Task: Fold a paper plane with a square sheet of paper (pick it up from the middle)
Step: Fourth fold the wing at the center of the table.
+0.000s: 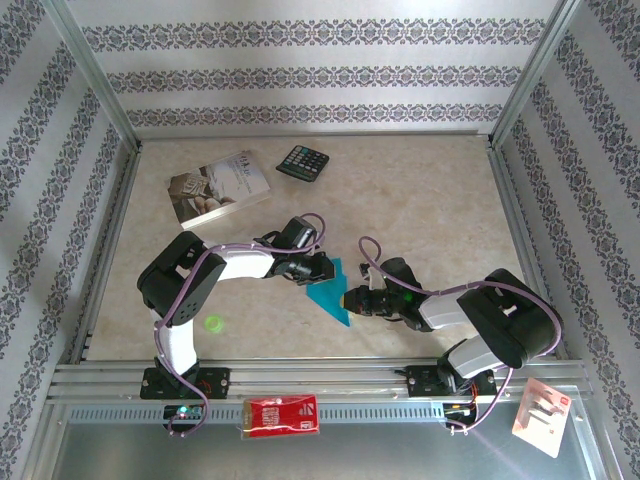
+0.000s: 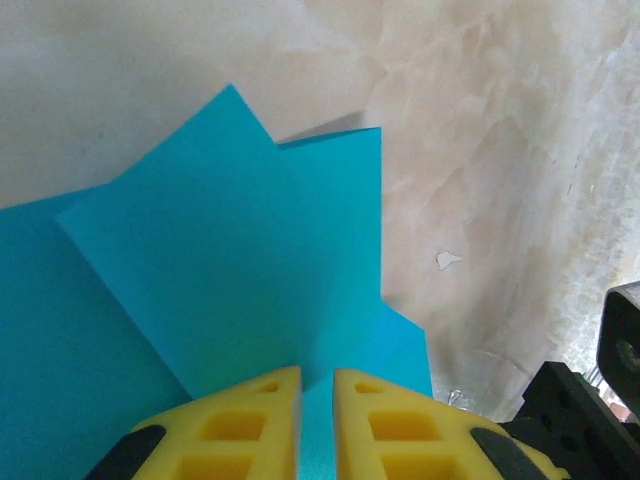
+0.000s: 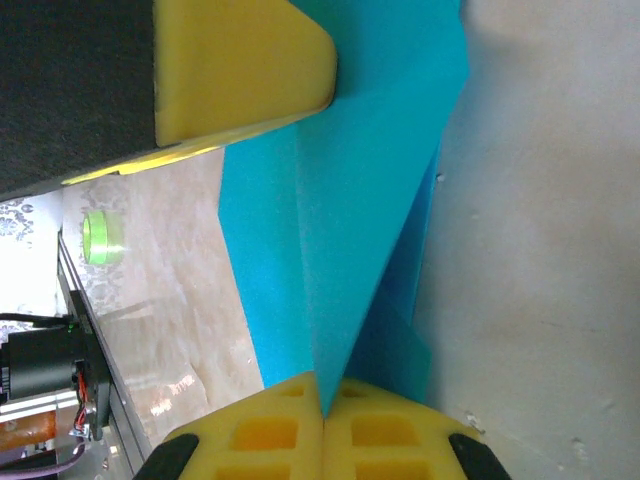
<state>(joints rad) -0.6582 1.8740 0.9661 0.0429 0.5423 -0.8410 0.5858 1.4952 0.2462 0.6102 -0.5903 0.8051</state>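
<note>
The square sheet of paper (image 1: pixel 335 290), turquoise-blue, lies partly folded at the table's middle, between both grippers, its point toward the near edge. Overlapping flaps show in the left wrist view (image 2: pixel 250 270). A raised crease shows in the right wrist view (image 3: pixel 370 200). My right gripper (image 1: pixel 350 298) is shut on that crease, with the paper's ridge pinched between the yellow pads (image 3: pixel 322 385). My left gripper (image 1: pixel 322 272) sits on the sheet's far side, its fingertips a narrow gap apart over the paper (image 2: pixel 317 375). Nothing seems pinched there. One left finger (image 3: pixel 240 70) rests on the sheet.
A pale book (image 1: pixel 220 188) and a black calculator (image 1: pixel 303 161) lie at the back left. A green tape roll (image 1: pixel 212 323) sits near the left arm's base. A red packet (image 1: pixel 282 415) and a white carded pack (image 1: pixel 540 415) lie on the front rail. Metal frame rails border the table.
</note>
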